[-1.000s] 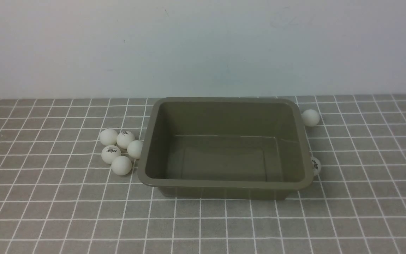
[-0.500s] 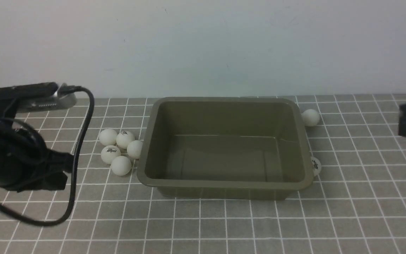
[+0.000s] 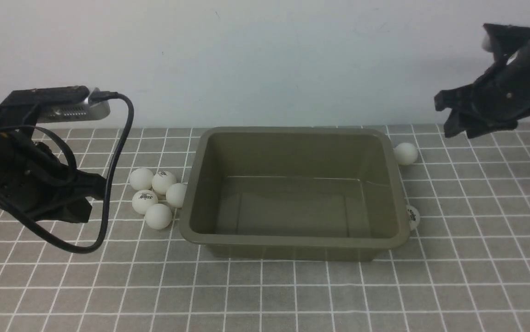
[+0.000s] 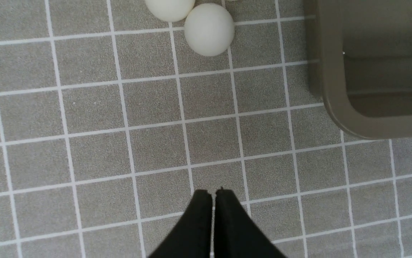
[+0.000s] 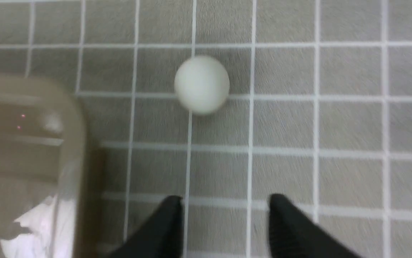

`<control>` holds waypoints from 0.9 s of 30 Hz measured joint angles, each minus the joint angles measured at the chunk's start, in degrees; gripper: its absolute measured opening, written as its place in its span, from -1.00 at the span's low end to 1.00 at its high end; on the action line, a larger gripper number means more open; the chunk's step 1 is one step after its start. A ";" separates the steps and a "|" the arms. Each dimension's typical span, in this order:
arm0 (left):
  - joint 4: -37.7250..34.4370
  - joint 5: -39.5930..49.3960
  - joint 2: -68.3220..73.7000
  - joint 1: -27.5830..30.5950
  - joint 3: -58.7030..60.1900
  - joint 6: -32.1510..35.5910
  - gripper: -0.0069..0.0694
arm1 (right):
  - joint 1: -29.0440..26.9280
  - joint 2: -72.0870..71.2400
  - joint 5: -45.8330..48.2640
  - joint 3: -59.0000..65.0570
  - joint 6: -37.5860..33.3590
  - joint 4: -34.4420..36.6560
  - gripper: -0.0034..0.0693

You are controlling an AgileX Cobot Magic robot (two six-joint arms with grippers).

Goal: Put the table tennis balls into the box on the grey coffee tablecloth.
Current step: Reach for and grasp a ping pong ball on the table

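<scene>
Gripper shut above the grid cloth

I see my left gripper [image 4: 214, 195] closed over the grey coffee tablecloth [image 4: 156, 147]. Two table tennis balls [image 4: 209, 29] sit together near the box [image 4: 335, 71], with a sliver of another white thing [image 4: 232, 0] showing.

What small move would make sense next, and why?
Probably lower the right end effector toward the far ball: its jaws stand apart with nothing between them, and that ball lies on the cloth, outside the box.

Seven white table tennis balls [image 3: 158, 216] beside the olive-grey box [image 3: 292, 207]
Five cluster left of the upright, open box (some bear dark print), two sit along its right side, all on the white-gridded grey coffee tablecloth [image 3: 274, 295].
</scene>
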 joint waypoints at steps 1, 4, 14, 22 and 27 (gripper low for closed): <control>0.05 0.16 0.00 0.00 0.00 0.00 -0.83 | 0.00 2.54 0.56 -2.26 0.00 0.42 0.18; 0.18 0.35 0.00 0.00 0.00 0.00 -0.83 | 0.06 9.22 1.82 -8.17 -0.07 1.40 0.45; 1.49 1.46 0.00 0.00 0.00 0.00 -0.83 | 2.60 23.08 1.89 -20.01 -0.86 1.89 0.65; 1.85 0.79 1.00 0.00 -0.20 -1.84 -0.83 | 2.40 24.42 2.40 -21.91 -0.75 -0.10 0.09; 2.78 -0.46 5.91 0.00 -4.11 -5.25 -0.83 | 1.95 18.72 12.47 -23.61 -1.20 -0.74 0.09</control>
